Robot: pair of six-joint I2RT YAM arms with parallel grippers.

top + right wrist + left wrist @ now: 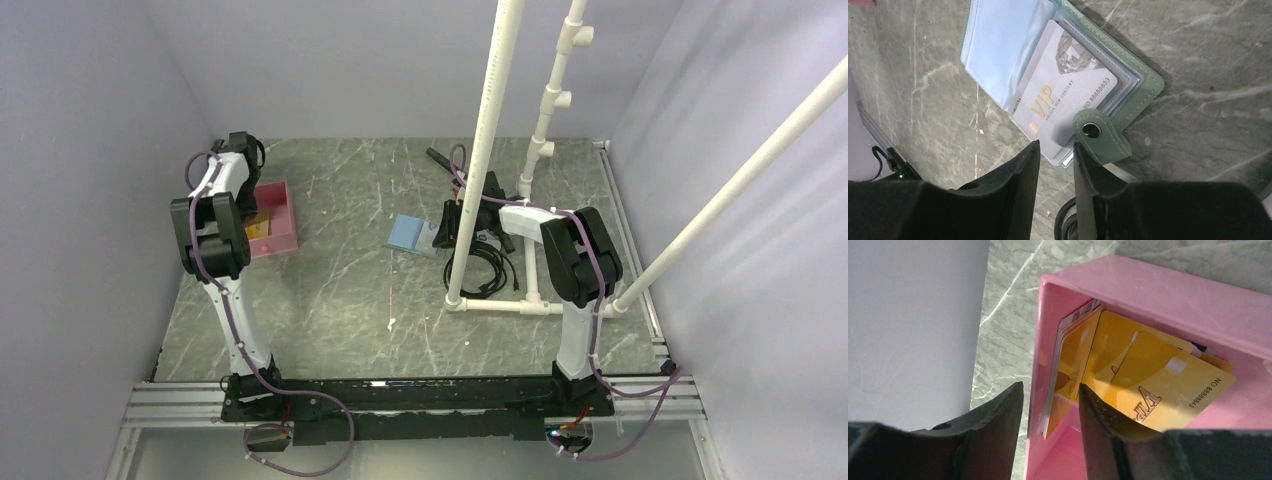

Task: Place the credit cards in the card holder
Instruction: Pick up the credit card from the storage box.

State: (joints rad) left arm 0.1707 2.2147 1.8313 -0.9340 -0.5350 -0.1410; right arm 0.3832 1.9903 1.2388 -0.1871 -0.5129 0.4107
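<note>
My left hand (1050,386) at tray (1158,285) corner, fingers apart: one outside wall, one inside. Wall and upright yellow cards (1073,355) in gap, not pinched. More cards lean slanted in tray.

My right hand (1056,144) low over holder (1143,85), fingers apart, nothing gripped. Holder open on tabletop (1198,50), silver card (1063,100) in sleeve, tab (1100,137) beside fingertip.

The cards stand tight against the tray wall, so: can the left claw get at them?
Probably yes, though awkwardly. The left claw hangs open over the upright cards, but one finger seems to lie outside the pink tray wall, so closing might pinch wall and cards together.
</note>
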